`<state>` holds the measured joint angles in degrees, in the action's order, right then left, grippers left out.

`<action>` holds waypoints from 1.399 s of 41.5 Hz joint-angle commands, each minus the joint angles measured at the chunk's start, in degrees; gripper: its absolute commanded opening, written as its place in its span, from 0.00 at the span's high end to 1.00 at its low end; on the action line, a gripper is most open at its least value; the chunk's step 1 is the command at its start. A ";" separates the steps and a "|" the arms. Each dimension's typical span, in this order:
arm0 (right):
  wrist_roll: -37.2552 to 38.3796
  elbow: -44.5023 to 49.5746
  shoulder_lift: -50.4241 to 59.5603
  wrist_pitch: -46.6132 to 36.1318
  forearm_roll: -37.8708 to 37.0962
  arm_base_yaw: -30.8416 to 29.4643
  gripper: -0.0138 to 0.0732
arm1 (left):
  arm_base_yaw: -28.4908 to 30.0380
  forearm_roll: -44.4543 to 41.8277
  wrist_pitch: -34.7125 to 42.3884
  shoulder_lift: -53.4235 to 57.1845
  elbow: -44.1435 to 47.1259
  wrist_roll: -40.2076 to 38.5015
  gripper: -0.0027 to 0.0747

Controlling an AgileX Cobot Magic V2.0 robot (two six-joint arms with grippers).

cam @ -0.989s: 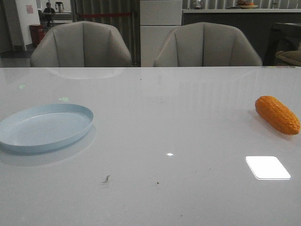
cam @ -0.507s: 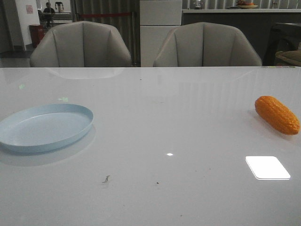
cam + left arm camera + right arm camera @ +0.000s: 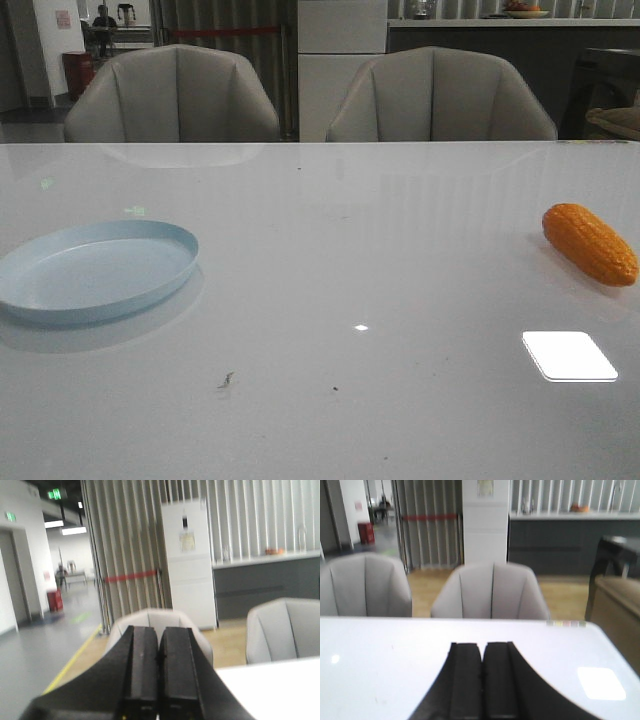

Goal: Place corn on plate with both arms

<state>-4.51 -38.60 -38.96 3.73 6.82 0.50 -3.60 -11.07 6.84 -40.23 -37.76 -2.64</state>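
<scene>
Counting one corn [image 3: 590,243] far right, one plate [image 3: 95,270] left, well apart on a glossy white table [image 3: 350,250], two grey chairs [image 3: 172,95] beyond, left gripper [image 3: 158,652] and right gripper [image 3: 482,667] clenched empty.

Plate: I see the plate [image 3: 95,270] on the table [image 3: 330,250], at its left edge, about midway between front and back.
Corn: the corn [image 3: 589,243] lies on the table at the right edge, well apart from the plate, slightly farther back than it.
Chairs: I have two chairs [image 3: 172,95] side by side behind the table's far edge.
</scene>
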 commanded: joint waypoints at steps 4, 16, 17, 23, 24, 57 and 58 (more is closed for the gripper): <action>0.09 -2.26 -8.08 -4.48 0.09 -0.16 0.77 | 0.08 0.45 1.04 -8.12 -2.21 -0.28 0.83; 0.09 -2.26 -16.82 -2.81 0.09 -0.16 0.37 | -0.02 0.74 -6.02 -16.29 -2.10 -0.28 0.80; 0.09 -2.26 -17.38 -2.81 0.09 -0.16 0.30 | -0.02 0.74 -6.00 -16.72 -2.10 -0.28 0.78; 0.09 -2.26 -19.89 -2.62 0.09 -0.16 0.13 | -0.02 0.74 -5.88 -19.45 -2.10 -0.28 0.57; 0.09 -2.26 -20.26 -2.49 0.09 -0.16 0.13 | -0.02 0.74 -5.88 -19.87 -2.10 -0.28 0.55; 0.09 -1.88 -21.56 -2.81 0.09 -0.16 0.14 | -0.02 10.60 -33.16 -37.37 -18.89 -0.28 0.42; 0.09 -1.88 -21.56 -2.81 0.09 -0.16 0.14 | -0.02 10.63 -34.83 -38.59 -20.81 -0.28 0.42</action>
<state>-4.25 -38.60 -61.42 5.27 6.82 0.50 -3.60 -0.98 -24.89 -76.66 -52.30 -2.64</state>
